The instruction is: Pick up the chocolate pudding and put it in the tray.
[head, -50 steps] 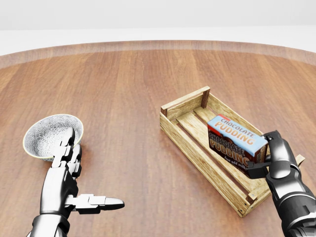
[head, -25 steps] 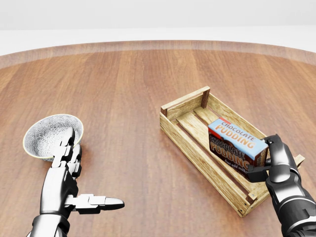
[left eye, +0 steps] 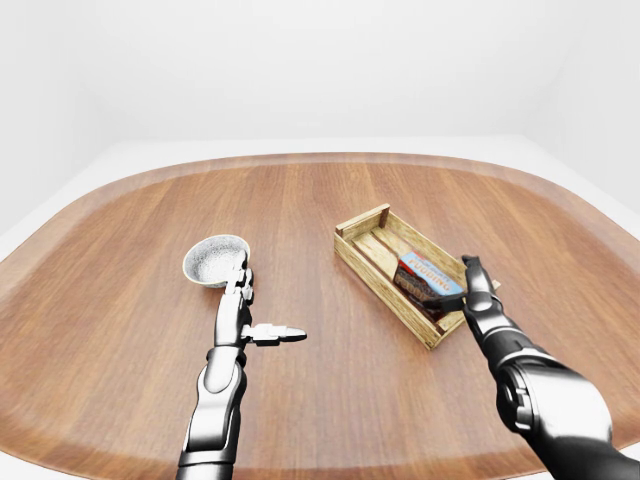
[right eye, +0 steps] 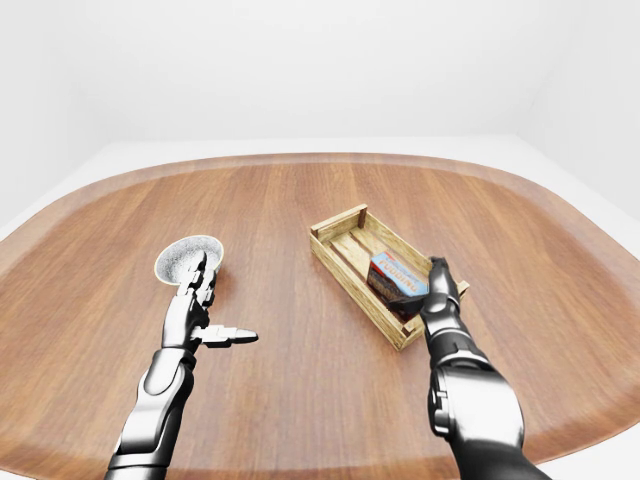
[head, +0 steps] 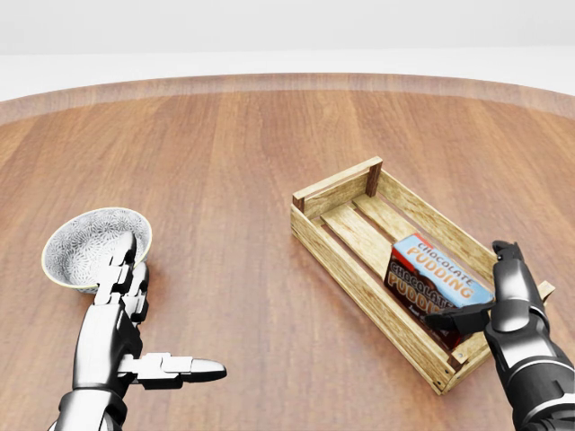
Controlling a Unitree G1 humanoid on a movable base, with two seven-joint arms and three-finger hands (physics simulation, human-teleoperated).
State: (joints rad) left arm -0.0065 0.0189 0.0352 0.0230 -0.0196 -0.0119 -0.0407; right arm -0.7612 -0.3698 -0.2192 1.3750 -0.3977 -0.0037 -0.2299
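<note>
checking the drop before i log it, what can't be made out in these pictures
- Whether the pudding box rests flat on the tray floor: the tray's near wall hides its base in the head view.
- The right hand grip: its fingers stand beside the box, and contact can't be told.
- Small print on the box: too small in both eye views.

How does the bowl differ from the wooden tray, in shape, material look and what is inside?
The bowl is round, while the wooden tray is a long rectangle with slatted walls. The bowl looks pale with a fine speckled pattern; the tray is light bare wood. The bowl holds nothing visible, whereas the tray holds the chocolate pudding box near its lower-right end in the head view. Both rest on the brown table.
</note>
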